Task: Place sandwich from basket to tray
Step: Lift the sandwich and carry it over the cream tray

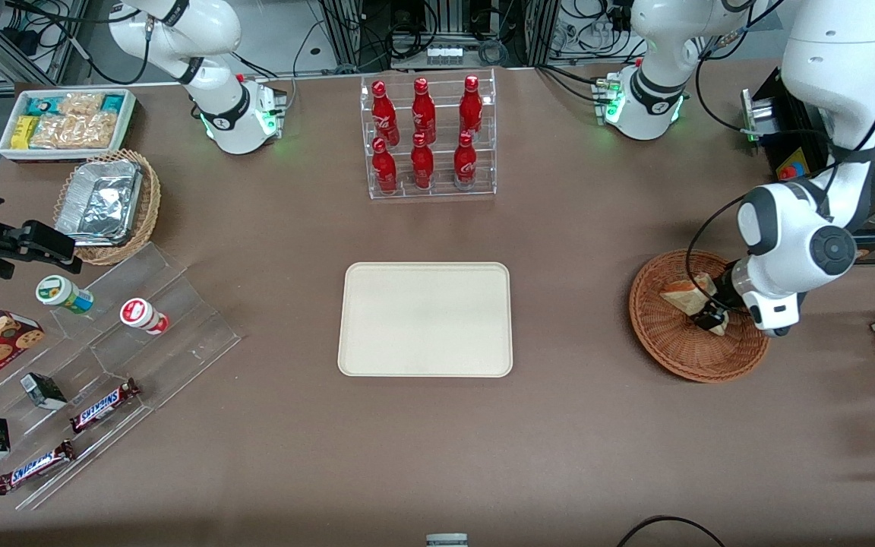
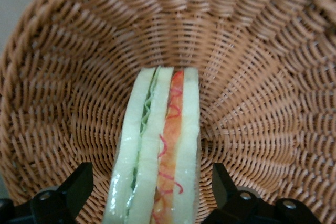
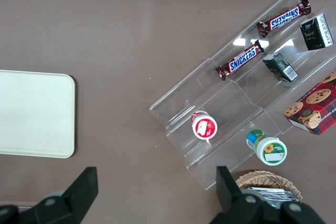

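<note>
Sandwich (image 2: 157,150) stands on edge between my fingers (image 2: 79,184), its long axis running away from my wrist; fingers wide, untouching, low in the basket (image 2: 262,77).

Arm shell: glossy white rounded segments, upper right of the front view.
Joints: dark grey rings and a round grey cap.
Cables: black, looping beside the arm.
Base: white dome lit green.
gripper (image 1: 711,317): black fingers (image 2: 79,184), angular, with small screws.
</note>
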`<state>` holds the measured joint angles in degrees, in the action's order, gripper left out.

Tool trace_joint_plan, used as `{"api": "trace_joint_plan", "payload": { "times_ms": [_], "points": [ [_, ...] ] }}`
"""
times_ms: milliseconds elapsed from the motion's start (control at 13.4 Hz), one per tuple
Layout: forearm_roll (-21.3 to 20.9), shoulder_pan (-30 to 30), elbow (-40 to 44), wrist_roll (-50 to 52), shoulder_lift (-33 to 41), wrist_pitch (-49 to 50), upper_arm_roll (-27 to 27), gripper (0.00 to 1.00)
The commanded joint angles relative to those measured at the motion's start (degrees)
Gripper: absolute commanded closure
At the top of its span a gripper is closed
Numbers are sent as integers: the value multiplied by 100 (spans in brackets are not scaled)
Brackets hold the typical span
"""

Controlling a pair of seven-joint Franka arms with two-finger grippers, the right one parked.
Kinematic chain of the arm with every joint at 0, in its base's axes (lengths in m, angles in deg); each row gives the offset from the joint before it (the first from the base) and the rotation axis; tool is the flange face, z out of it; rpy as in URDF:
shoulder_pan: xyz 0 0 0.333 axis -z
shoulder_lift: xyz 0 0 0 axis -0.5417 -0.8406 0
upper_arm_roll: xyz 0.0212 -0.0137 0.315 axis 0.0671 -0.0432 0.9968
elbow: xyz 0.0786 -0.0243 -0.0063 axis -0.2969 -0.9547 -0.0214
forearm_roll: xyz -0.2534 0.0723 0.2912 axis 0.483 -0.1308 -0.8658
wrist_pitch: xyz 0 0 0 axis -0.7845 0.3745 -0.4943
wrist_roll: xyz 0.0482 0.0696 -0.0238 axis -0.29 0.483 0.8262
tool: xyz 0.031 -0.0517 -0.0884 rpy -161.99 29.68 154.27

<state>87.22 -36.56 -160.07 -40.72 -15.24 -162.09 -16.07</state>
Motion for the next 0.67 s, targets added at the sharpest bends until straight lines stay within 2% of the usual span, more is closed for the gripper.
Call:
{"api": "trace_joint_plan", "payload": {
  "times_ms": [0, 74, 223, 372, 595],
  "points": [
    [45, 96, -3, 128, -58, -59, 24, 21],
    [37, 87, -3, 75, -40, -24, 24, 38],
    [2, 78, 23, 22, 4, 169, 33, 51],
    [-34, 78, 180, 5, 205, 546, 24, 54],
    [-60, 357, 1075, 66, 409, 1827, -11, 54]
  ]
}}
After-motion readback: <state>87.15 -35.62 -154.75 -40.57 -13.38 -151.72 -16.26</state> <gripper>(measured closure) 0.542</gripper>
